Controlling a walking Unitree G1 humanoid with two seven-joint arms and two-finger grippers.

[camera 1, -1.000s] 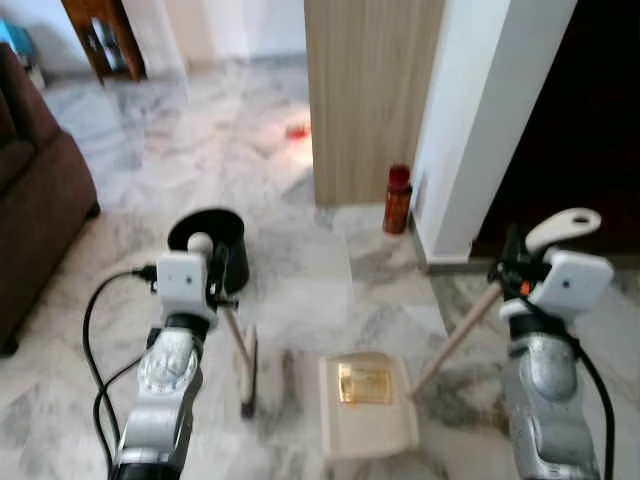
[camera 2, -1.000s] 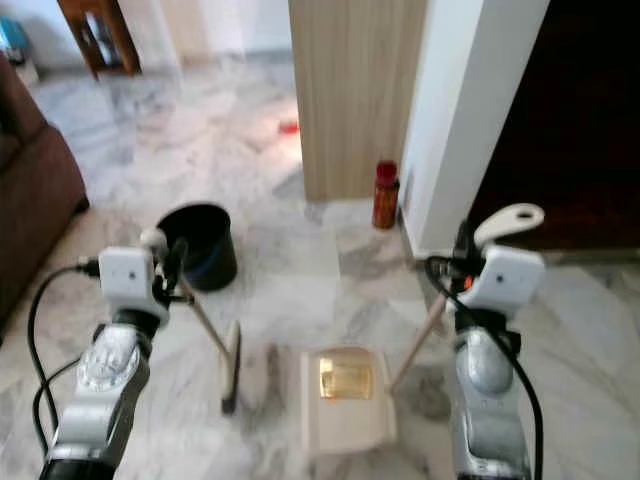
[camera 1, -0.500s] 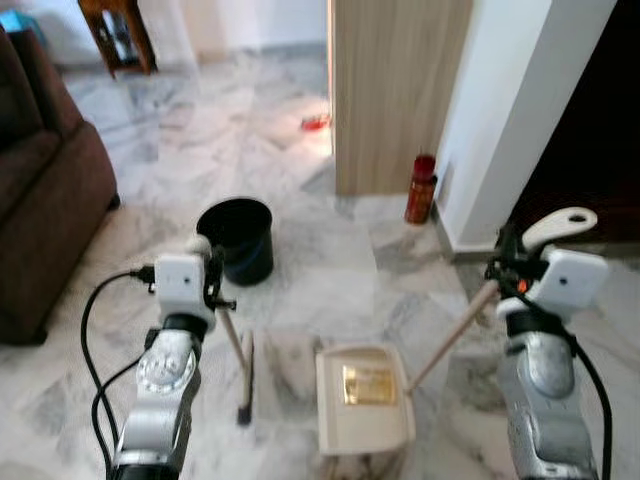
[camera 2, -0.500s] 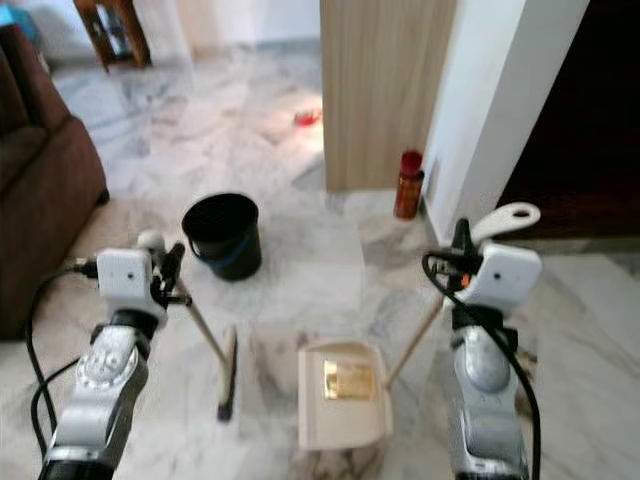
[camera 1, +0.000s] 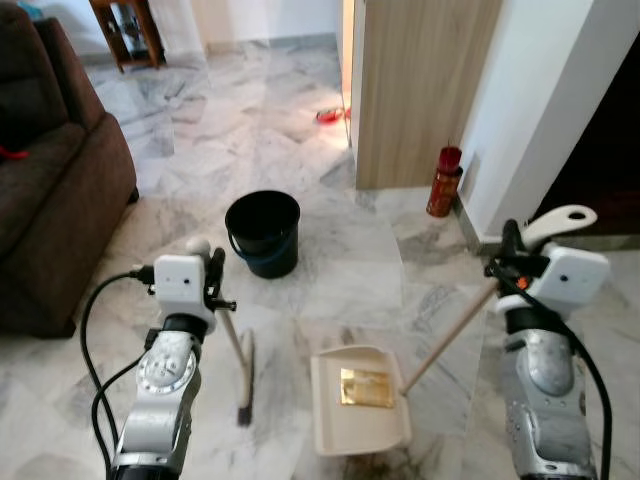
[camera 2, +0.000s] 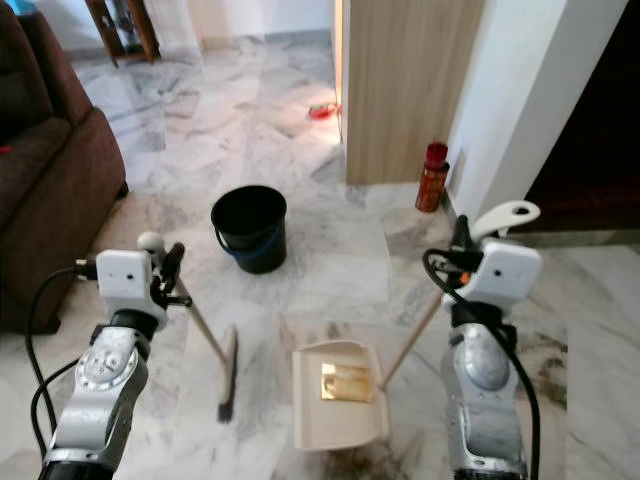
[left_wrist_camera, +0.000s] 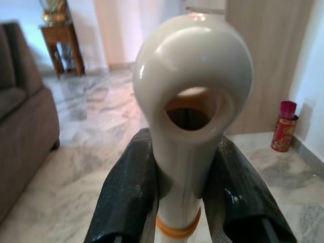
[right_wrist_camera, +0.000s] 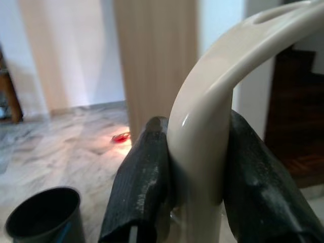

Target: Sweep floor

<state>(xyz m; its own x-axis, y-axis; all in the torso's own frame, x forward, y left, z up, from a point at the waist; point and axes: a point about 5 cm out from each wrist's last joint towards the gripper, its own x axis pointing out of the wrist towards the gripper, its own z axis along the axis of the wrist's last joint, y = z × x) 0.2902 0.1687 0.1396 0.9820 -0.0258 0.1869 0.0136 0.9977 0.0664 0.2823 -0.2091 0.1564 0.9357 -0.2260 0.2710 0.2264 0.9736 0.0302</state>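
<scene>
Cream plastic dustpan point(camera 1: 358, 402), holding what looked like a yellowish scrap, rested flat on grey marble floor point(camera 1: 330, 260), its handle clenched by right gripper point(right_wrist_camera: 195, 167), while left gripper point(left_wrist_camera: 185, 190) clamped the long wooden-handled broom point(camera 1: 243, 370) just beside it, so carrying the load to the black bucket point(camera 1: 262, 232) seemed next.

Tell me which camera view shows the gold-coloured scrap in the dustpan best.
The left eye view: the flat gold-coloured scrap lies unobstructed in the cream plastic dustpan. The right eye view shows it nearly as well. The wrist views look along the handles, away from the pan.
</scene>
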